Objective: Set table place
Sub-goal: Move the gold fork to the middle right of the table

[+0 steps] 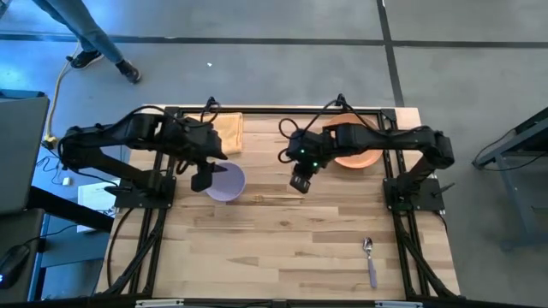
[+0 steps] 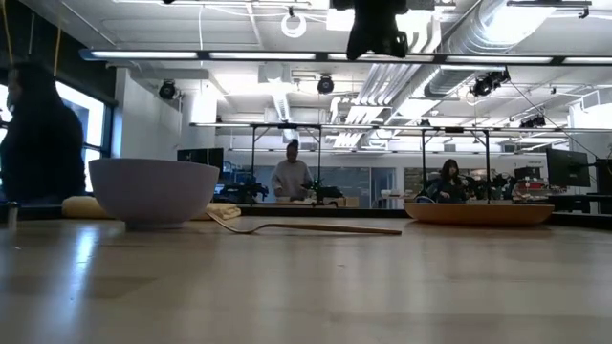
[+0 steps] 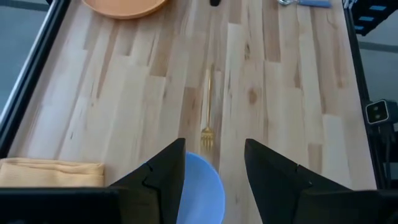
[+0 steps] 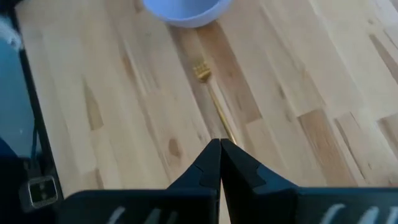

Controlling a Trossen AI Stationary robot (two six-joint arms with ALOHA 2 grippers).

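A lavender bowl [image 1: 229, 183] stands on its base on the table [image 1: 291, 248], left of centre. A thin gold fork [image 1: 279, 198] lies flat just right of it, tines toward the bowl [image 4: 200, 70]. My left gripper [image 1: 203, 178] hovers open above the bowl's left rim; the bowl [image 3: 205, 190] shows below and between its fingers. My right gripper [image 1: 300, 181] is shut and hangs high above the fork's handle end [image 4: 219, 149]. In the low view only the right gripper [image 2: 378, 33] shows, well clear of the fork [image 2: 306, 227] and bowl [image 2: 153, 191].
An orange plate [image 1: 355, 156] sits at the far right under the right arm. A folded yellow napkin [image 1: 228, 133] lies at the far edge behind the bowl. A spoon [image 1: 370, 257] lies near the right front. People are in the room beyond the table.
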